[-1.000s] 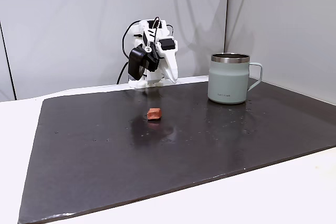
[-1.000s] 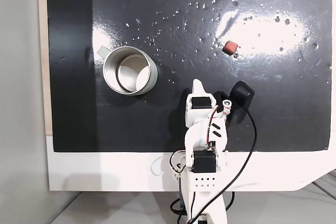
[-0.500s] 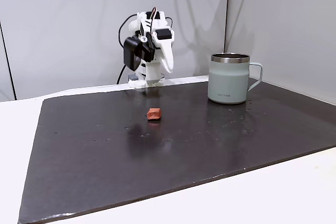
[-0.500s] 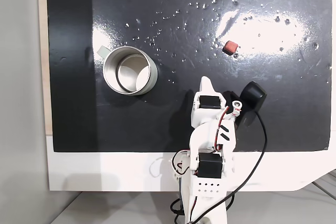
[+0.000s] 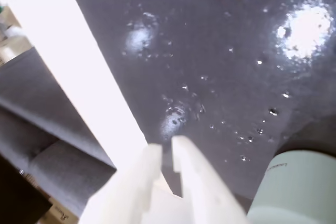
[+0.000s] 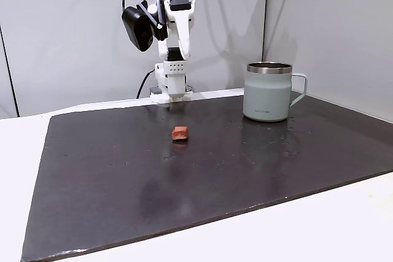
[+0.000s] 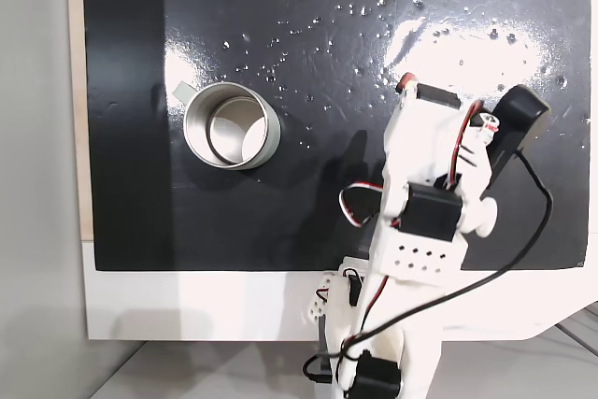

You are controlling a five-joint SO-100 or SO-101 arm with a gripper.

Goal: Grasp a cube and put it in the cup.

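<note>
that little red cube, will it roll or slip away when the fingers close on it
The cube looks blocky with flat faces and lies flat on the dark mat, so it probably won't roll. It is tiny beside the cup, so likely light and easy to nudge aside. The mat looks glossy with scattered droplets, so it may skid if a finger touches it first.

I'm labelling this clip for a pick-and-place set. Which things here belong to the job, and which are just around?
Job:
- cube, reddish-brown, lying alone on the mat
- cup, grey-green mug with handle, upright, nothing seen inside it from above
- gripper, jaws nearly closed, holding nothing

Around:
- black mat
- white table
- grey wall panels
</note>
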